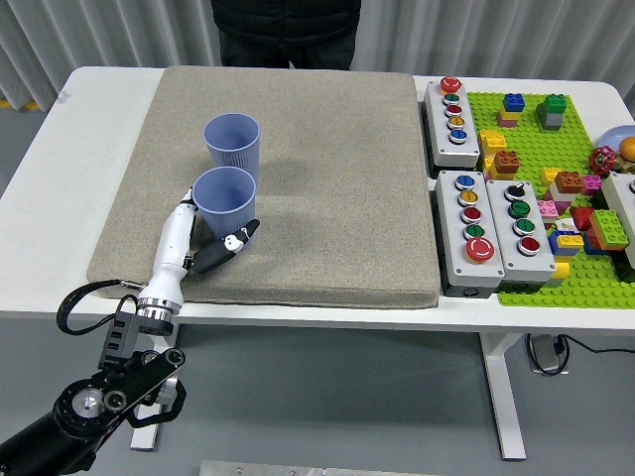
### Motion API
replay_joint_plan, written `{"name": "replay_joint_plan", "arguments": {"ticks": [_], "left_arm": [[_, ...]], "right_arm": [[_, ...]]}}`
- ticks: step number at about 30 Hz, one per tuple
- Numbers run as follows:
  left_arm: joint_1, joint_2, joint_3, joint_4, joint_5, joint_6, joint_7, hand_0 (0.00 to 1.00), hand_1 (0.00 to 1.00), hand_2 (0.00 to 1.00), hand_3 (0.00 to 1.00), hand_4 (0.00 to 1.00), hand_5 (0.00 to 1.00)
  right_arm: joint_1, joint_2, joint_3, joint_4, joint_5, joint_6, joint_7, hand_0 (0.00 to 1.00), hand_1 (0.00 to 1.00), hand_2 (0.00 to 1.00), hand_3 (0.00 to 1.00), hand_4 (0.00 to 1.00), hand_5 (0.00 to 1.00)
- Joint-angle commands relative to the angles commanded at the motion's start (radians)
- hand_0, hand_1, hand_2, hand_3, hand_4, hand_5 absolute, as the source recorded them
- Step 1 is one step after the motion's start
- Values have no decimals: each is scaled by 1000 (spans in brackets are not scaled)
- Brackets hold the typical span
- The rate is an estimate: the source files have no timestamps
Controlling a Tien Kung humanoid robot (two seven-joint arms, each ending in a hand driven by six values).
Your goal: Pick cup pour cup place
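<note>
Left hand wrapped around near blue cup, upright on grey mat. Second blue cup just beyond, farther on the mat, untouched.
</note>
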Motion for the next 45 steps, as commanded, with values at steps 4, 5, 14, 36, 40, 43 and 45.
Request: {"name": "replay_joint_plan", "arguments": {"ticks": [4,5,14,36,40,43,45], "left_arm": [[22,-5,-36,-15,36,0,14,742,795,965,959,943,585],[28,-7,-47,-19,48,0,18,742,795,965,959,943,585],[77,26,-88,-83,117,0,31,805,859,998,971,961,600],[210,133,-112,-268,162,0,33,813,861,998,967,979,626],[214,141,-153,-274,164,0,31,812,862,998,965,989,633],[220,150,-177,-281,163,0,30,813,862,998,968,991,643],[226,154,-191,-288,160,0,29,813,862,998,968,991,643]], "right_arm": [[-2,-1,3,0,-5,1,0,685,638,588,571,2,135],[-2,-1,4,0,-7,1,0,685,638,588,571,2,135],[-3,-2,12,0,-16,3,0,686,638,588,571,2,135],[-14,-5,19,-1,-20,6,1,685,637,587,570,2,129],[-13,-5,20,-1,-21,7,1,685,637,588,570,2,129],[-14,-5,20,-1,-20,6,0,685,637,587,570,2,128],[-14,-4,21,-1,-20,5,0,685,637,587,570,2,128]]}}
